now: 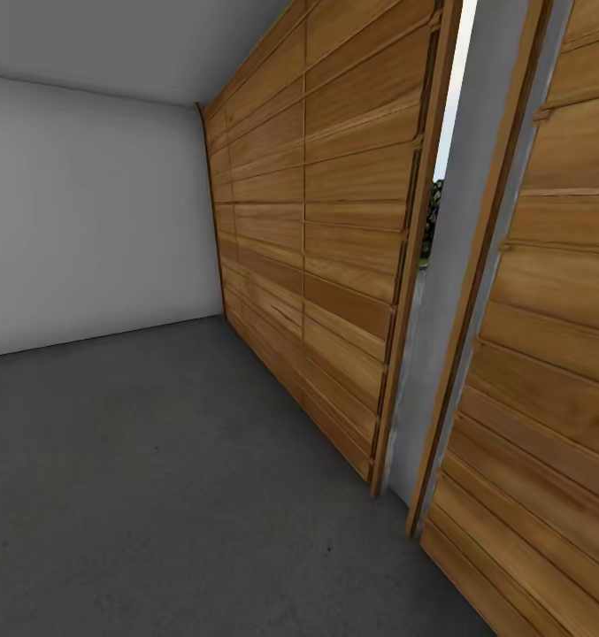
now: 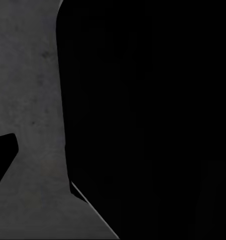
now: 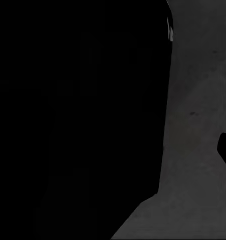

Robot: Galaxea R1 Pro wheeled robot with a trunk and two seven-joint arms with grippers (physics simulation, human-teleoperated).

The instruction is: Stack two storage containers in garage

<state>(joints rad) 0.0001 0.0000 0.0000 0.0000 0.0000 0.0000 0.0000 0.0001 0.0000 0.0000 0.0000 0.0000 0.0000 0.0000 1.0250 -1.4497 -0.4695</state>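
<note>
You're in the garage, facing the slatted wooden doors, with no bin in sight.

In the head view, the wooden doors point(image 1: 334, 230) run from upper center down to the right edge, a pale pillar point(image 1: 449, 292) splits them, and the white wall point(image 1: 87, 212) fills the left. The concrete floor point(image 1: 157, 495) covers the lower left, your likely drop zone. Neither of the 2 storage containers appears, so I can't tell you where they are. Each wrist view is mostly black, probably the robot's own body close by because the arms hang tucked for driving, with speckled floor beside it. I cannot tell whether either claw is wide or narrow.
</note>
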